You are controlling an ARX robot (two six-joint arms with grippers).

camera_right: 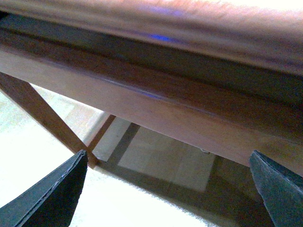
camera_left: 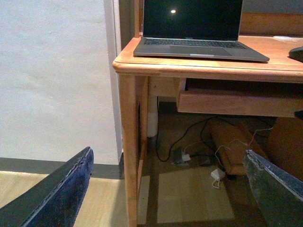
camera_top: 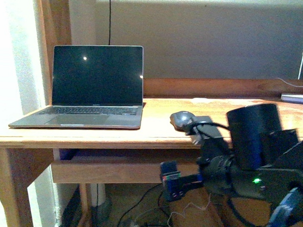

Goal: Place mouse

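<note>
Right gripper (camera_right: 165, 189), jaws spread and empty below the wooden desk (camera_top: 140, 133), could, I fear, strike its edge rising toward the small dark grey oval mouse (camera_top: 182, 118).

open grey laptop (camera_top: 92, 91) with dark screen, on left part of desk, near front | light-brown wooden desk (camera_top: 155, 136) against grey wall | wooden shelf (camera_left: 236, 101) just under desktop | white flat object (camera_top: 296, 98) at far right back edge | tangled cables (camera_left: 199, 151) on floor beneath

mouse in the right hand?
No. The mouse sits on the desk beside the laptop; right hand is open and empty.
</note>
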